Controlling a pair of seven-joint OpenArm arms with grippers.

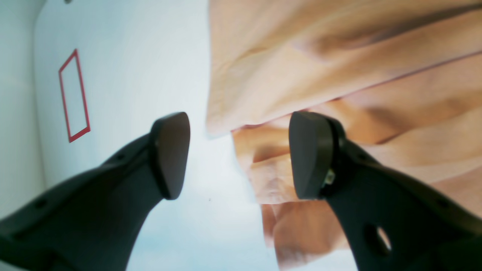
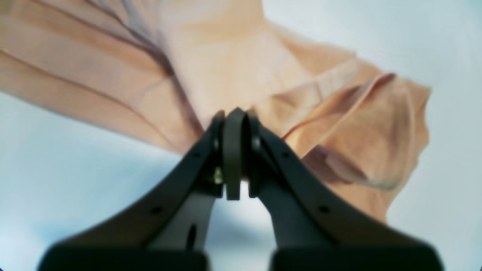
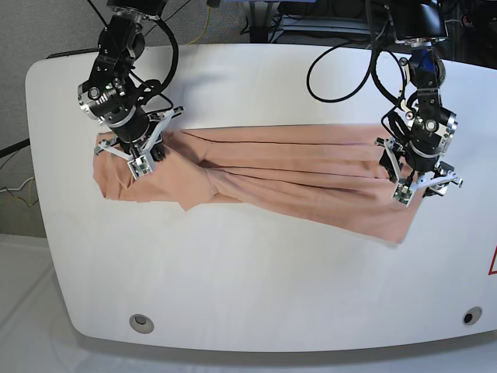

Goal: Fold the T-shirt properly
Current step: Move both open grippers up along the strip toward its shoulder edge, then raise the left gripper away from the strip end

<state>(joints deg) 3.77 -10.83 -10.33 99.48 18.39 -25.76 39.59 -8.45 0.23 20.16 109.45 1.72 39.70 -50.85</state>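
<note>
The peach T-shirt (image 3: 295, 167) lies stretched in long folds across the white table (image 3: 248, 272), between the two arms. At its bunched left end in the base view, my right gripper (image 3: 138, 162) is shut on the cloth. In the right wrist view creases fan out through the T-shirt (image 2: 226, 67) from the closed tips of the right gripper (image 2: 235, 113). My left gripper (image 3: 415, 190) hangs over the shirt's other end. In the left wrist view the left gripper (image 1: 241, 128) is open, one finger above the T-shirt (image 1: 339, 67) and the other above bare table, with the cloth's edge between them.
A red tape rectangle (image 1: 64, 105) is marked on the table beyond the shirt's end, and a red tape corner (image 3: 493, 260) shows at the right edge of the base view. Two round grommets (image 3: 141, 322) sit near the front edge. Cables run behind the table.
</note>
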